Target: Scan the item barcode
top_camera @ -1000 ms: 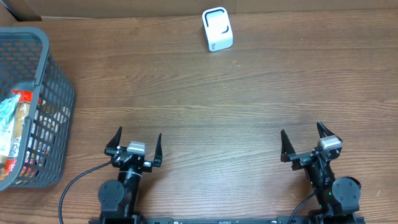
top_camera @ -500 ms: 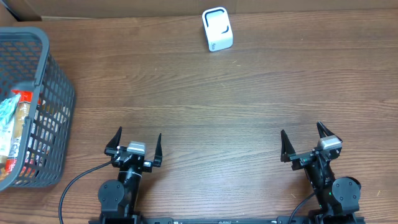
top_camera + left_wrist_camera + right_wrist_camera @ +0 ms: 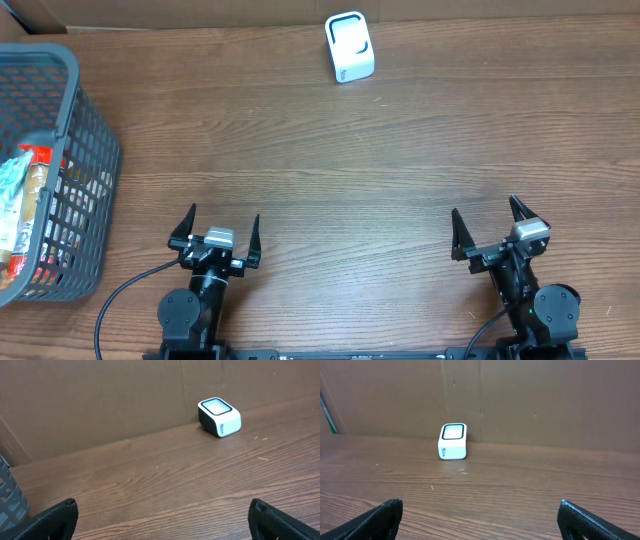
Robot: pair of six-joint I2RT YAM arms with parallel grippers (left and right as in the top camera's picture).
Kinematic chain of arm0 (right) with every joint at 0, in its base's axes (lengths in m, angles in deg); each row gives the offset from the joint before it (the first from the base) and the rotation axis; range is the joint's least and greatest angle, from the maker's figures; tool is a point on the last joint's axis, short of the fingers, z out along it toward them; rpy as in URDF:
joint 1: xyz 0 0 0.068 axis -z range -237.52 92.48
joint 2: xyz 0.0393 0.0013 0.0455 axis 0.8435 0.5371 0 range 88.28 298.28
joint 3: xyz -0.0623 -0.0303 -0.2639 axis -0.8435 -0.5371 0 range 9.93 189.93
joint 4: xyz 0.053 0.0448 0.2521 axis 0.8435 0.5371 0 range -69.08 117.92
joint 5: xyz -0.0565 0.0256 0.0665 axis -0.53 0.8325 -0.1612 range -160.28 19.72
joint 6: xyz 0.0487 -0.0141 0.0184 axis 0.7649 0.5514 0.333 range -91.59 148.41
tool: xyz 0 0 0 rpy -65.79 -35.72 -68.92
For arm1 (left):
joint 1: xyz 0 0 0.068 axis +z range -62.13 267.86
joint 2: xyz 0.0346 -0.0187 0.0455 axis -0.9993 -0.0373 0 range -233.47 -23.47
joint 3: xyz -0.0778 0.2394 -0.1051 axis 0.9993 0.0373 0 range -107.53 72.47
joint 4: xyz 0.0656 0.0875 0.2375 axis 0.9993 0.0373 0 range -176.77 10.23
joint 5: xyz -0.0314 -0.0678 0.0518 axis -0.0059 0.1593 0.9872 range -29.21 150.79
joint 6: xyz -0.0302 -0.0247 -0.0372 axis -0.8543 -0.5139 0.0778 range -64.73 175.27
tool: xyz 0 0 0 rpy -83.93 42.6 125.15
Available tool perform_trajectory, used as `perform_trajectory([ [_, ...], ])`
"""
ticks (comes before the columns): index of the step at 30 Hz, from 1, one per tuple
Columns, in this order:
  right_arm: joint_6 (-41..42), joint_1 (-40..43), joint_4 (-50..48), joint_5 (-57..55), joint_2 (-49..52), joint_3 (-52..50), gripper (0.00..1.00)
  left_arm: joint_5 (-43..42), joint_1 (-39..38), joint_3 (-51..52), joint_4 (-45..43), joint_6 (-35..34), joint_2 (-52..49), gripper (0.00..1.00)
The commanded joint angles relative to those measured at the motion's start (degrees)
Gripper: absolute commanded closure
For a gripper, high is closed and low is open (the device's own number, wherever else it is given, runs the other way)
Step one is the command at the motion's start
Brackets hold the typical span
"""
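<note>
A brown wooden counter (image 3: 350,150) carries a dark grey plastic mesh basket (image 3: 92,135) at far left, packaged groceries (image 3: 22,195) inside (barcodes unseen). Left fingers (image 3: 186,225) and right fingers (image 3: 458,235) spread wide, empty, at the near edge. A small white box scanner (image 3: 349,47) sits opposite.

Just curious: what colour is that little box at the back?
White box, black-framed face; clearest in left wrist view.

A brown wooden table (image 3: 400,150) fills the view, with a cardboard wall (image 3: 545,400) along its far edge, a grey mesh basket (image 3: 95,170) at its left side and a thin black cable (image 3: 113,300) near the front.
</note>
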Motion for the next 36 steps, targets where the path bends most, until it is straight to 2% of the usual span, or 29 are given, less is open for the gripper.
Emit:
perform_trajectory([
  [1, 1.4, -0.2, -0.3, -0.1, -0.6, -0.6, 0.0, 0.3, -0.4, 0.3, 0.0, -0.3, 0.7, 0.0],
  [7, 1.4, -0.2, -0.3, -0.1, -0.6, -0.5, 0.0, 0.7, -0.3, -0.1, 0.4, -4.0, 0.6, 0.0],
  [11, 3.1, -0.2, 0.2, -0.2, -0.6, -0.2, 0.0, 2.1, -0.3, -3.9, 3.3, -7.0, 0.5, 0.0],
  [17, 3.1, -0.2, 1.6, -2.4, -0.6, 0.7, 0.0, 8.3, -0.3, -15.8, 9.7, -7.3, -4.0, 0.0],
  [22, 3.1, -0.2, 1.6, -5.5, -0.6, 0.6, 0.0, 10.3, -0.3, -29.7, 14.2, -7.3, -13.3, 0.0],
  [25, 3.1, -0.2, 1.8, -5.5, -0.6, 0.6, 0.0, 11.0, -0.2, -41.1, 18.4, -7.3, -22.1, 0.0],
  [29, 3.1, -0.2, 2.6, -5.5, -0.6, 0.6, 0.0, 11.9, 0.2, -60.2, 28.8, -7.3, -35.7, 0.0],
  [32, 3.1, -0.2, 2.6, -5.5, -0.6, 0.6, 0.0, 11.6, 2.9, -82.3, 43.1, -7.3, -50.0, 0.0],
  [33, 3.1, -0.2, 2.6, -5.5, -0.6, 0.6, 0.0, 11.0, 3.6, -86.3, 45.7, -7.2, -52.5, 0.0],
  [34, 3.1, -0.2, 2.6, -5.5, -0.6, 0.6, 0.0, 8.4, 5.6, -96.8, 52.9, -6.4, -58.9, 0.0],
  [36, 3.1, -0.2, 2.6, -5.5, -0.6, 0.6, 0.0, 4.5, 8.3, -108.5, 60.9, -4.8, -65.8, 0.0],
])
